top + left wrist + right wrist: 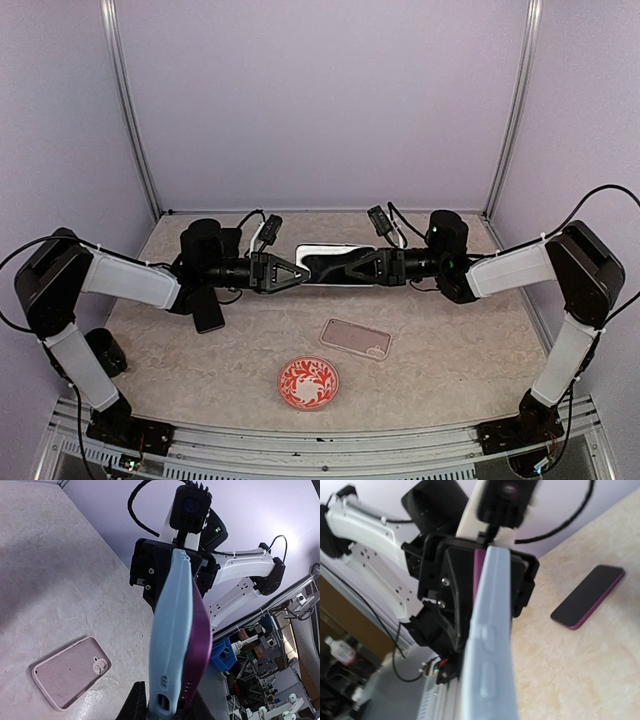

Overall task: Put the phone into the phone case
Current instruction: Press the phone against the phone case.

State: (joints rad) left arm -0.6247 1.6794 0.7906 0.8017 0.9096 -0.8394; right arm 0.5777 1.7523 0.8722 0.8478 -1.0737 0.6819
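Observation:
A light blue phone case [328,262] with a purple phone [200,635] pressed against its open side hangs above the table's back middle, held from both ends. My left gripper [293,271] is shut on its left end; in the left wrist view a finger [131,706] shows on each side of the case [172,630] and phone. My right gripper [352,267] is shut on the other end. In the right wrist view the case edge [490,650] fills the middle and hides my own fingers. Only a purple sliver of the phone [480,572] shows there.
A pinkish empty case [355,338] lies on the table right of centre; it also shows in the left wrist view [70,672]. A second dark phone [208,311] lies under the left arm. A red patterned plate [308,383] sits near the front. A black cylinder [106,350] stands at the left.

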